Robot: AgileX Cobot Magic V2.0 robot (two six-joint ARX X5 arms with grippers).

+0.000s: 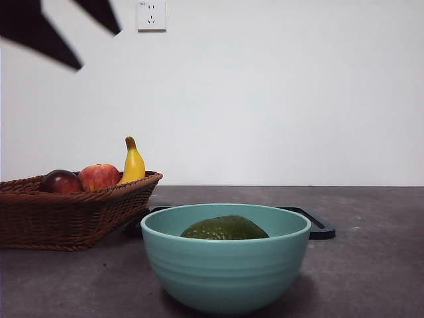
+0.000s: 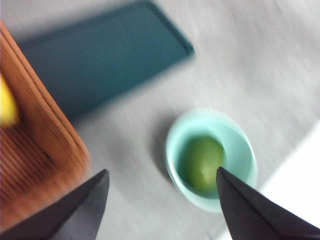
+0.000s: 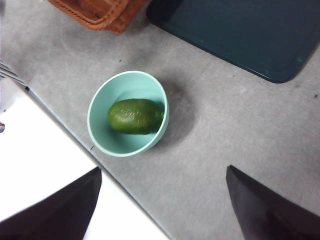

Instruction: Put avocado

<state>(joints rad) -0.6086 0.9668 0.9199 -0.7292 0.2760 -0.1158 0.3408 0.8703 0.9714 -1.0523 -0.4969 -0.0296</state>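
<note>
The avocado [image 1: 225, 228] lay inside the teal bowl [image 1: 225, 271], beside the wicker basket [image 1: 66, 212]. Above the bowl, the left gripper [image 2: 160, 187] and right gripper [image 3: 162, 187] both hung spread wide, holding nothing.

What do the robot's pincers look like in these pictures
Both the left pincer and the right pincer have two plain matte black jaws, flat-sided and tapering to pointed tips. No cables, markings or labels show on them.
</note>
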